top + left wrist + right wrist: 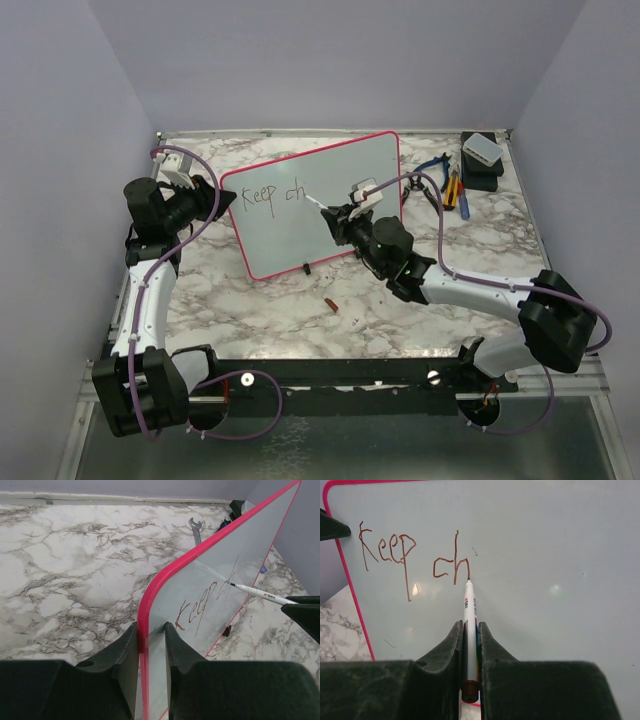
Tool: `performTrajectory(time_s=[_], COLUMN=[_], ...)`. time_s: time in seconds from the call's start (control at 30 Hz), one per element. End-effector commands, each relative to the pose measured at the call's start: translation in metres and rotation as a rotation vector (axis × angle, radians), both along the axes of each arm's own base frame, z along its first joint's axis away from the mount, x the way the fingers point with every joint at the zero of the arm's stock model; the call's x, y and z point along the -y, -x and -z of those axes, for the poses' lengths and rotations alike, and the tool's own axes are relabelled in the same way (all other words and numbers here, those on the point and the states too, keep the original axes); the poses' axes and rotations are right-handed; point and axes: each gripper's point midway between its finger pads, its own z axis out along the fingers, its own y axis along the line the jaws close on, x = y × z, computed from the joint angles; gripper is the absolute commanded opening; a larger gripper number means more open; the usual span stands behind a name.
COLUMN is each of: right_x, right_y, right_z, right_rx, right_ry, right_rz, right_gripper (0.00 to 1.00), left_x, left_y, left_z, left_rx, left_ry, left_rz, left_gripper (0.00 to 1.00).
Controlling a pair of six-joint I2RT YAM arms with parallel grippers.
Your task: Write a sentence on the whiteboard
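A red-framed whiteboard (330, 190), standing on a marble table (250, 310), is pinched at its left edge by the left gripper (151, 630). A marker (469, 611) is clamped in the right gripper (470, 626), tip touching the writing (415, 560) "Keep ch".

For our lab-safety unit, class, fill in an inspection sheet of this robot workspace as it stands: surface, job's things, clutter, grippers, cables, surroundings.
Surface: white-and-grey marbled table.
Job's things: whiteboard standing upright; sentence reads "Keep ch" so far; marker tip touching the board at the h.
Clutter: small reddish cap in front of the board; hand tools and a black box at the far right corner.
Grippers: left gripper shut on the whiteboard's left edge; right gripper shut on the marker.
Cables: purple cables run along both arms, looping near the bases.
Surroundings: plain lavender walls on three sides.
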Motion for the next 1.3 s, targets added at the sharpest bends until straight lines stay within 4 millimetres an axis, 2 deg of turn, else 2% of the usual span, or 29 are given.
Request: performTrajectory(time_s=[0.0,0.13,0.37,0.47,0.73,1.27], right_x=[0.011,0.01,0.021,0.027,0.036,0.02], right_y=[-0.001,-0.001,0.01,0.01,-0.001,-0.007], right_z=[0.025,0.017,-0.023,-0.03,-0.028,-0.021], right_rx=[-0.055,-0.04,0.031,0.033,0.037,0.034], right_ry=[0.06,0.057,0.0,-0.009,-0.024,-0.022], right_rz=[0.031,0.024,0.01,0.033,0.032,-0.017], right_gripper=[0.01,0.01,0.01,0.01,0.0,0.01], left_x=[0.0,0.0,0.0,0.0,0.0,0.0], left_y=[0.005,0.004,0.004,0.004,0.005,0.006], left_z=[0.006,0.007,0.008,0.008,0.009,0.009], left_rx=[-0.018,-0.02,-0.022,-0.022,-0.024,-0.024], left_ry=[-0.005,-0.004,-0.005,-0.006,-0.004,-0.004], left_rz=[0.001,0.001,-0.002,-0.002,-0.002,0.0], left_gripper=[0.13,0.13,0.13,0.13,0.13,0.12])
